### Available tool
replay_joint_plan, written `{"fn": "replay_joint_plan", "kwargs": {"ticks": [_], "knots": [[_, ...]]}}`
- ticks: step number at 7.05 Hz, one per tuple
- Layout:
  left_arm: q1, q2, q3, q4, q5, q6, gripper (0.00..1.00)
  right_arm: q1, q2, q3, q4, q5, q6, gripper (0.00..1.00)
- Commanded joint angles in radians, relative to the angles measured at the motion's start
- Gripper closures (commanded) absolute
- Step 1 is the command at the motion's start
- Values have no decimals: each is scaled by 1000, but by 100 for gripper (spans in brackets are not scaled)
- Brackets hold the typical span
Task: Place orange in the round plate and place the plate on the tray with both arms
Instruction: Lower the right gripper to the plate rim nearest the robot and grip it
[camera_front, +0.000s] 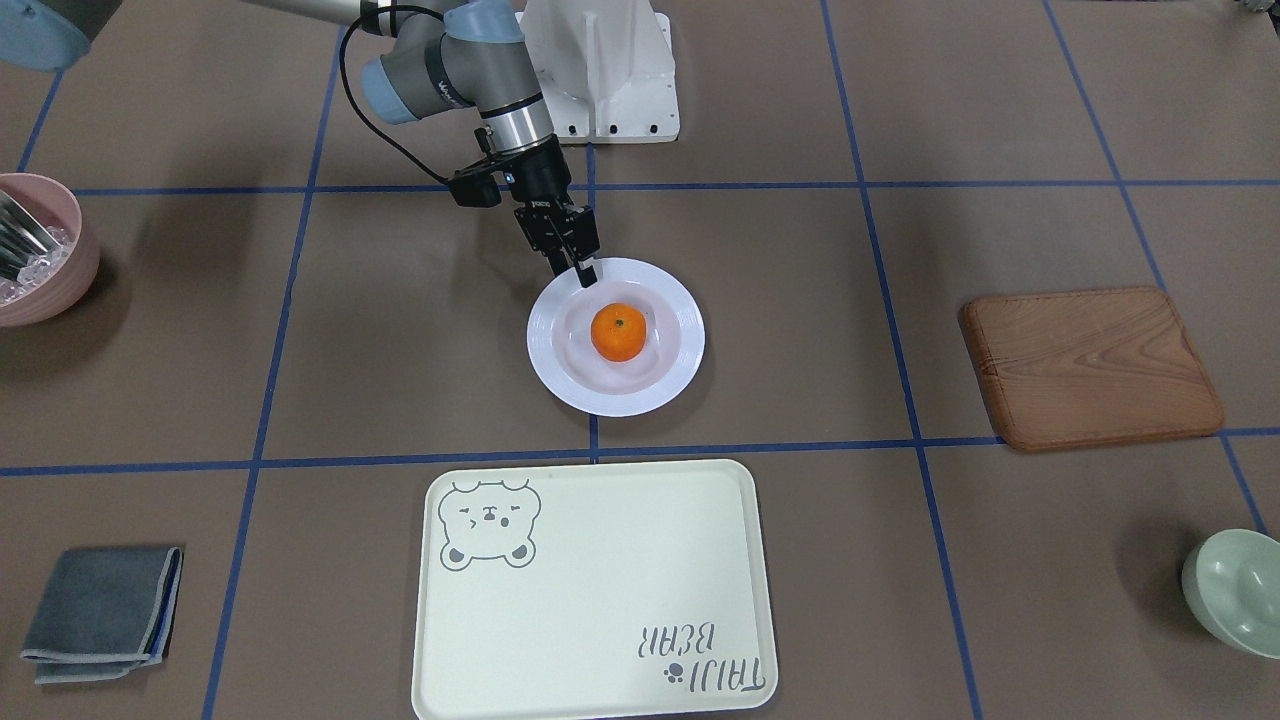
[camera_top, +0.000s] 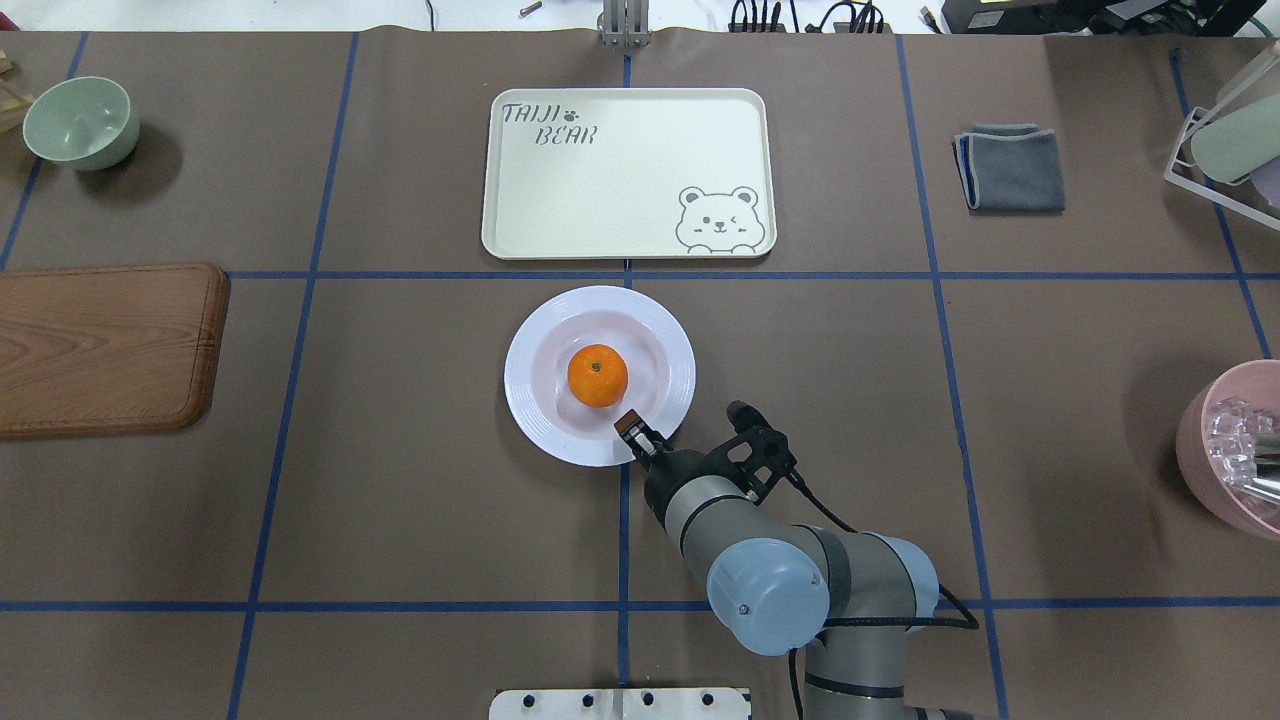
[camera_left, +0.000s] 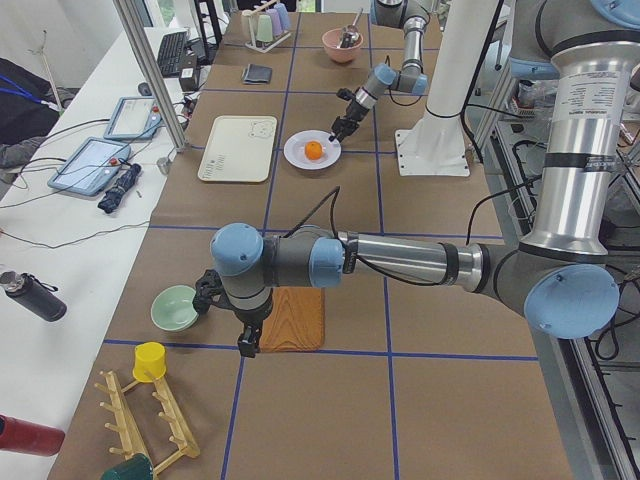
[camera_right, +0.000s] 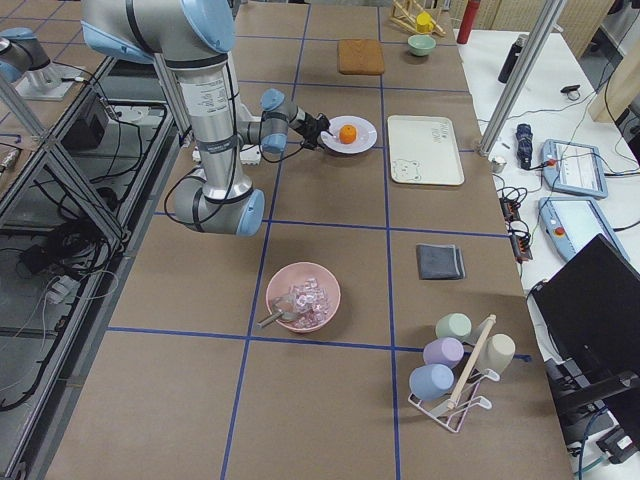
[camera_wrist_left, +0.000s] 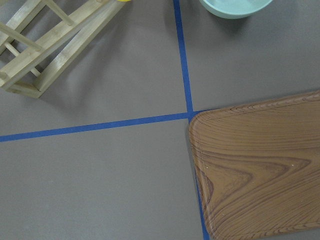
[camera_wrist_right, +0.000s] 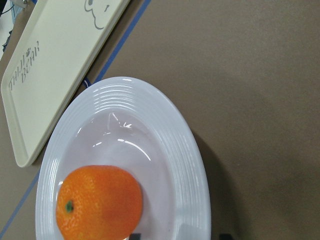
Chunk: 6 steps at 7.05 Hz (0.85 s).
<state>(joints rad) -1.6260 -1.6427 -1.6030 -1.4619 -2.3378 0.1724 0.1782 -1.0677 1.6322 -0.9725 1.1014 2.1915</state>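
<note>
The orange (camera_front: 618, 332) lies in the well of the round plate (camera_front: 683, 335), which rests on the brown table just on the robot's side of the tray (camera_front: 600, 570). Nothing lies on the tray. My right gripper (camera_front: 578, 270) is at the plate's rim nearest the robot, tilted, and looks open. In the right wrist view one fingertip (camera_wrist_right: 135, 235) is inside the well beside the orange (camera_wrist_right: 99, 202) and the other is outside the rim. My left gripper (camera_left: 245, 345) hangs far off, by the wooden board; whether it is open or shut I cannot tell.
A brown wooden board (camera_front: 1090, 365) and a pale green bowl (camera_front: 1235, 590) lie on the robot's left side. A pink bowl (camera_front: 40, 250) with ice and a folded grey cloth (camera_front: 105, 610) are on its right. A wooden rack (camera_wrist_left: 50, 45) is near the left wrist.
</note>
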Motion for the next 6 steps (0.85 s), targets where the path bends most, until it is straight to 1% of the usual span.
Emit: {"fn": "replay_joint_plan", "kwargs": {"ticks": [1,2,3,6], "knots": [[0,1,0,0,0,-1,1,18,24,-38,1,0,2,53],[0,1,0,0,0,-1,1,21,40,-57,3,0,1,84],[0,1,0,0,-2,-1,1,26,46,-55,8,0,1,100],[0,29,-37,-2,-2,-2,1,58,38,-38,14,-2,-4,100]]}}
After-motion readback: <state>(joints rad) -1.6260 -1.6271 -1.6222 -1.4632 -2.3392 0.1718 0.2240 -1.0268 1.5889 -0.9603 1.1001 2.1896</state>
